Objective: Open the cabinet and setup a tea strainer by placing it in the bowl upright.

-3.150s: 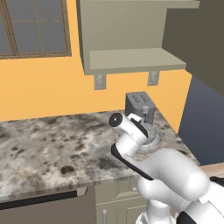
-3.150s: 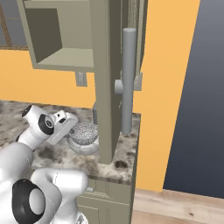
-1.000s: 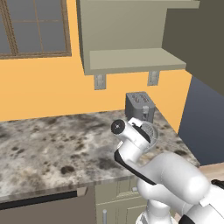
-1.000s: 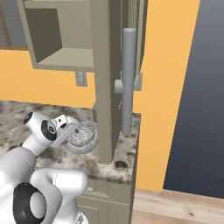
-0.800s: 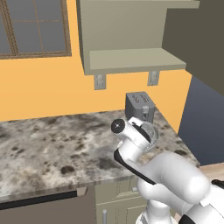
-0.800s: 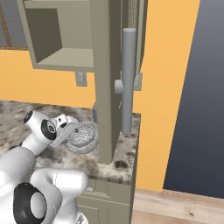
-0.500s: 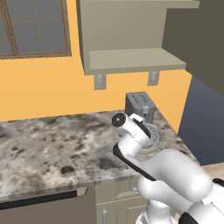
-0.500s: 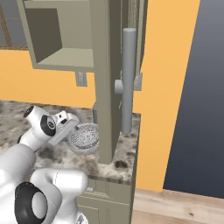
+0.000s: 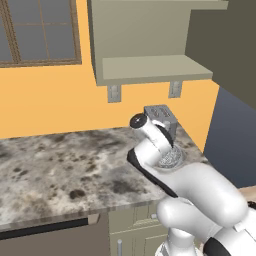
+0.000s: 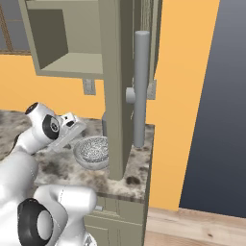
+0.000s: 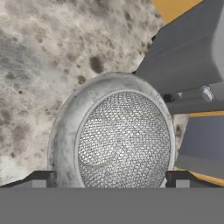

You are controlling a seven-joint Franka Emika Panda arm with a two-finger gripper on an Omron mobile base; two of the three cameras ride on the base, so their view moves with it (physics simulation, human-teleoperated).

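Observation:
The olive-beige cabinet (image 9: 145,45) stands open, its door (image 10: 115,96) swung out with the grey bar handle (image 10: 141,89) facing the right base view. On the counter below, the pale bowl (image 11: 65,131) (image 10: 81,159) holds the wire-mesh tea strainer (image 11: 124,140) (image 10: 96,148) (image 9: 170,159), which sits inside its rim. My gripper (image 11: 111,180) (image 10: 73,133) hovers just above and to the left of the bowl, open, with nothing between its fingers. In the hand view one fingertip rises on each side of the bowl.
A grey toaster (image 9: 160,117) (image 11: 188,65) stands against the orange wall right behind the bowl. The open door hangs over the counter's right end (image 10: 139,182). The marbled counter (image 9: 60,165) stretches away to the left under a window (image 9: 40,30).
The hand has lifted a little away from the bowl. The strainer stays in the bowl and the jaws stay open.

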